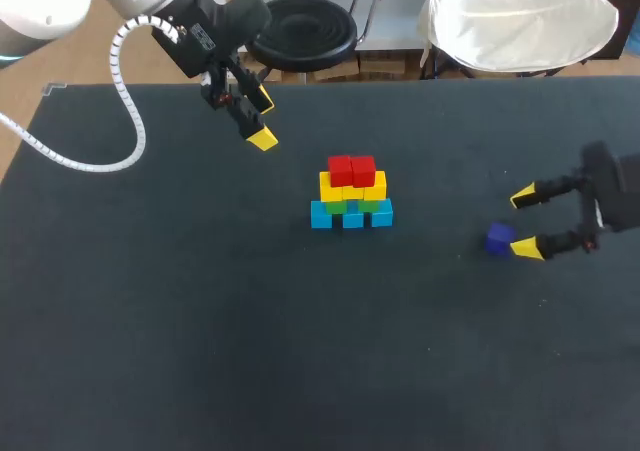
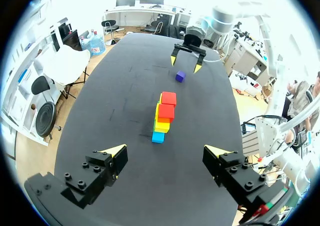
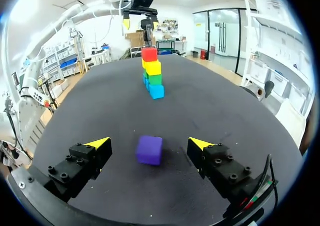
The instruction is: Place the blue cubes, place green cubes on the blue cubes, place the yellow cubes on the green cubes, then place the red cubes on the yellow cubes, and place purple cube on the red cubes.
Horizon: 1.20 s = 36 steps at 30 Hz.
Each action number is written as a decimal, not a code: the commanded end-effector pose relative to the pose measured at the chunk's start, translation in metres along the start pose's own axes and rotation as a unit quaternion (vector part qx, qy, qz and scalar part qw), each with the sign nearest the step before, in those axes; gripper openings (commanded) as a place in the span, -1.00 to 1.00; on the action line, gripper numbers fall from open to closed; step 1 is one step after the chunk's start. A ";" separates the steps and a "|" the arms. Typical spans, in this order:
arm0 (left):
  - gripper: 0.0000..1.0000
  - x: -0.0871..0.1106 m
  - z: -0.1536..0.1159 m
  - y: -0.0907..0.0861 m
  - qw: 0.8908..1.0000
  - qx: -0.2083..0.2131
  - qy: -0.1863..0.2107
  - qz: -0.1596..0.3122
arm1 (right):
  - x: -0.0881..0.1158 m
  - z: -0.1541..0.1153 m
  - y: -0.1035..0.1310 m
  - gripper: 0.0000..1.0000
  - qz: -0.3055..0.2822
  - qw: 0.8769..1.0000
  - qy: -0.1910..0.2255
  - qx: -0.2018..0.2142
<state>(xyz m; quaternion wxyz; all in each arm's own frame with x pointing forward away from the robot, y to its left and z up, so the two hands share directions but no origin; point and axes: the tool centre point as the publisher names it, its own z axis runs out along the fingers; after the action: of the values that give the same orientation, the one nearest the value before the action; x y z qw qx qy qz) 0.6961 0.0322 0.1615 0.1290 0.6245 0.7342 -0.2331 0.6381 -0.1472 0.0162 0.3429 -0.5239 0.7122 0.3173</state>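
1. Right tool (image 1: 524, 223) wide open; purple cube (image 1: 499, 238) on table (image 1: 200, 321) just ahead of its tips, not gripped.
2. Cube stack (image 1: 351, 193) mid-table: blue, green, yellow, red on top.
3. Left tool (image 1: 262, 119) wide open, well apart from stack.

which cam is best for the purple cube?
Right wrist view: the purple cube sits large and unblocked just ahead of its open fingers, untouched. Head view shows it small beside the right gripper; left wrist view shows a speck beyond the stack.

Left gripper (image 1: 262, 119) hanging at far left, angling downward, fingers standing apart, right gripper (image 1: 524, 223) sitting low at right, fingers gaping wide.
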 end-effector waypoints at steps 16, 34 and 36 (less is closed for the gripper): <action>1.00 0.001 0.000 0.000 1.000 -0.001 -0.001 0.001 | 0.014 0.032 -0.033 1.00 -0.001 1.000 0.000 0.008; 1.00 0.001 0.000 0.000 1.000 -0.001 -0.001 0.001 | 0.012 0.019 -0.037 1.00 -0.019 1.000 -0.004 0.000; 1.00 0.001 0.000 0.000 1.000 -0.001 -0.001 0.001 | 0.011 0.011 -0.038 1.00 -0.027 1.000 -0.007 0.000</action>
<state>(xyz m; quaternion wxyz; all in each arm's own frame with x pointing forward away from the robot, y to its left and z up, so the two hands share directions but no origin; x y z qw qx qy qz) 0.6961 0.0322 0.1615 0.1290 0.6245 0.7342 -0.2331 0.6789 -0.1423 -0.0106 0.3523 -0.5405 0.6984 0.3096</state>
